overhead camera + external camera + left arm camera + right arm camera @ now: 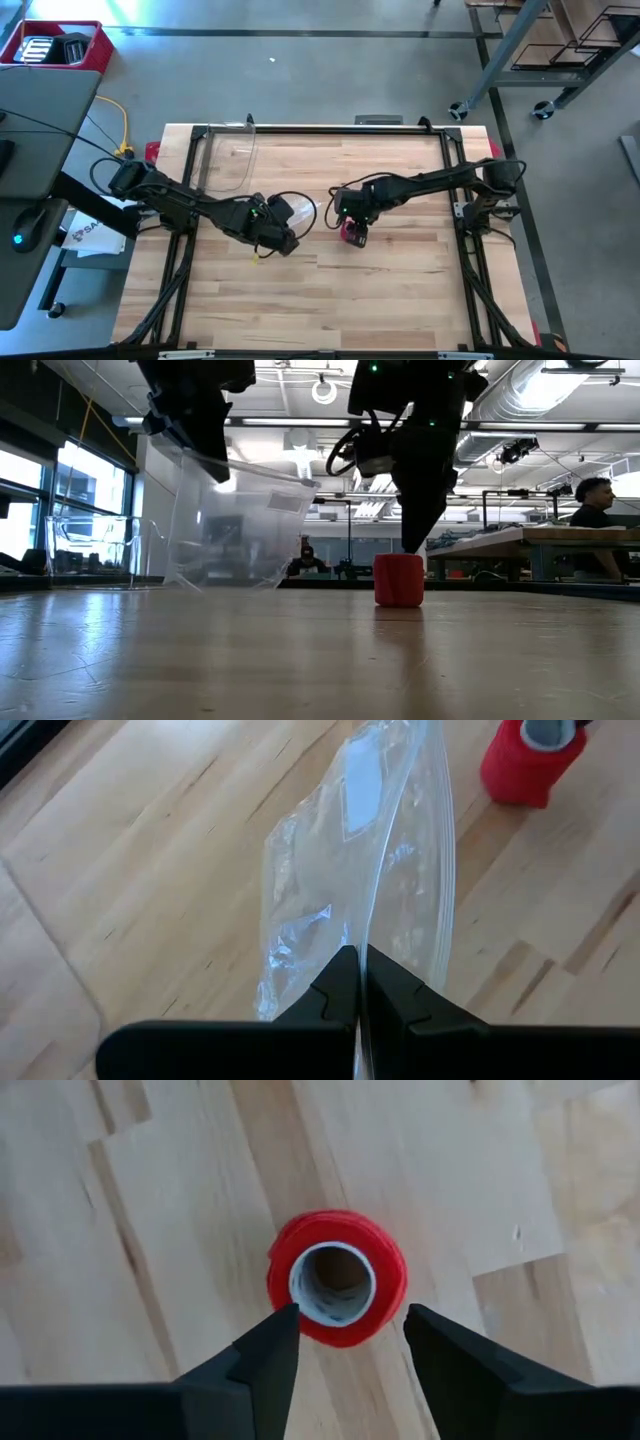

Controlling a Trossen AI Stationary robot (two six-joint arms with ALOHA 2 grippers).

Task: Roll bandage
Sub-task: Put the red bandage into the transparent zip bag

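The bandage (pixel 338 1277) is a small red roll with a white core. It stands on end on the wooden table (pixel 330 300), right of centre; it also shows in the low view (pixel 399 580). My right gripper (pixel 350 1330) points down over it, open, with one finger on each side of the roll's top. My left gripper (pixel 360 970) hangs above the table left of centre, shut on a crinkled clear plastic bag (pixel 350 870). The bag (pixel 230 520) hangs down from it toward the table. My left gripper pinches an edge of the clear bag (pixel 362 935) between its two shut fingers, slanting down from above. The bag hangs below the fingers; whether its lower end rests on the table I cannot tell. My right gripper's fingers (pixel 270 1350) flank the roll's top rim (pixel 285 1295); whether they touch it I cannot tell.
Black frame rails (pixel 195 170) run along the table's left, right and far sides. A small yellow tag hangs on the cable at my left gripper. A red bin (pixel 60 45) stands off the table at far left. People show in the room behind (pixel 595 500).
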